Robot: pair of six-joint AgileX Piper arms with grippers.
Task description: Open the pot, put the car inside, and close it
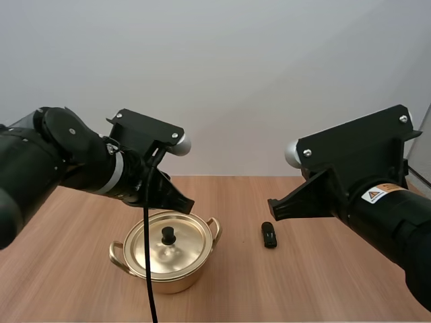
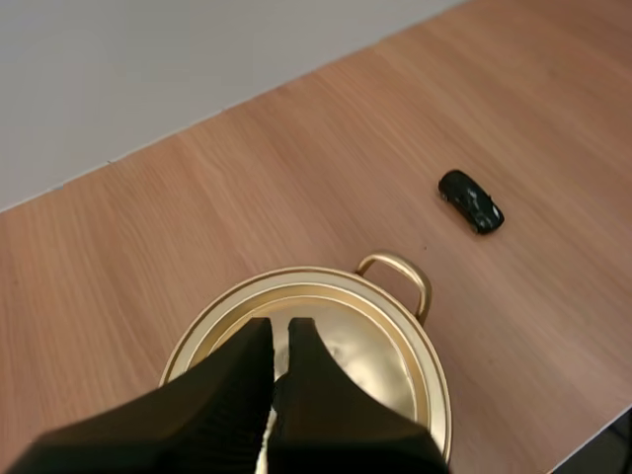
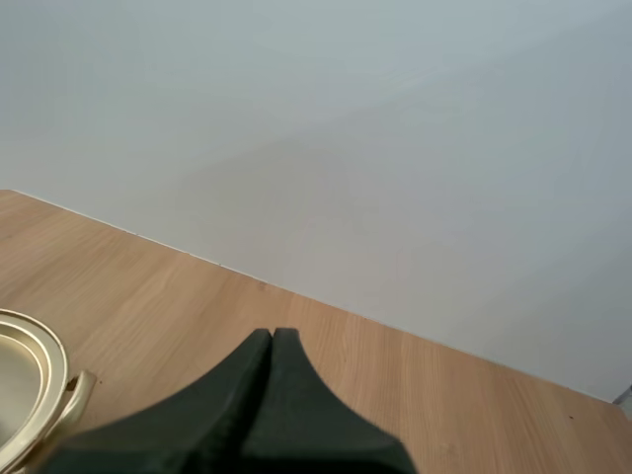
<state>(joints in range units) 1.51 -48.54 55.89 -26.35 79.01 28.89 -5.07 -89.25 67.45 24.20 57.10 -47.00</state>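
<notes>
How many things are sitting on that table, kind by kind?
Pot: 1
Lid, sitting on the pot: 1
Toy car, black, beside the pot: 1
Total: 3

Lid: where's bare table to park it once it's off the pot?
Widest bare table is right of the toy car. Also free: the strip behind the pot toward the wall, and the near side right of it. Tight: the gap between pot handle and toy car, right gripper close by. The left gripper hangs over the lid.
</notes>
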